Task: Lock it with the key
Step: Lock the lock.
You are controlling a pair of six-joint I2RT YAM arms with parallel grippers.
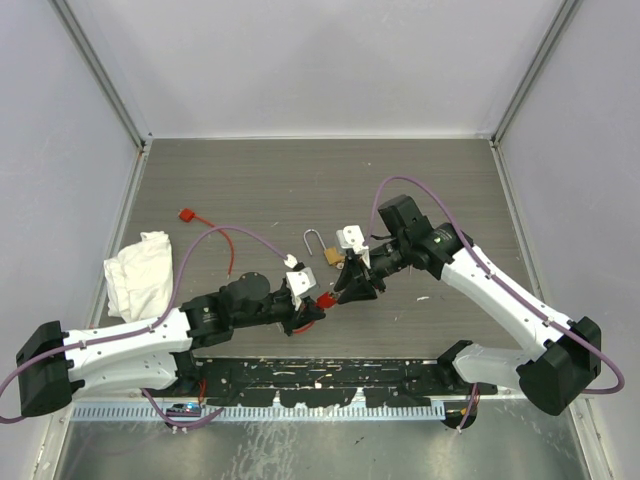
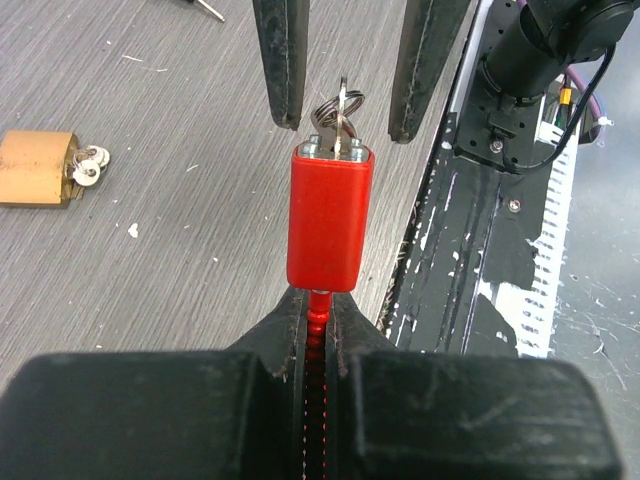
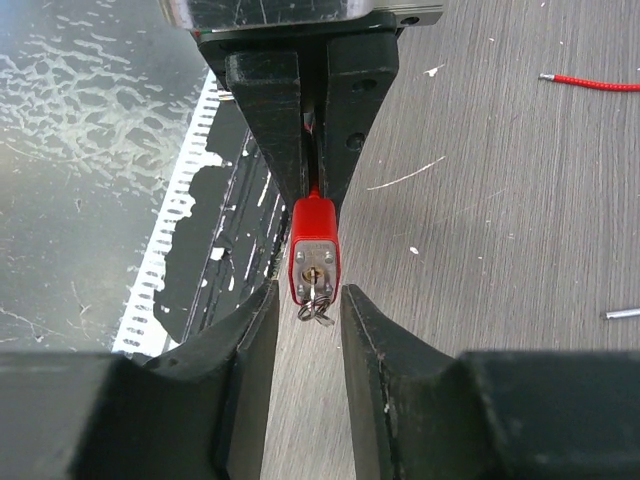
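Left claw [image 2: 320,300] is clamped on the thin stem of the red padlock [image 2: 330,215], right claw [image 3: 308,300] hangs open astride the key [image 2: 337,118] stuck in its end face. Tiny, light, slick metal I reckon, so I'd pinch the flat head squarely or it'll slip.

1 red padlock [image 2: 328,215] held clear of table; 1 small silver key [image 2: 338,122] on ring, seated in its keyway.
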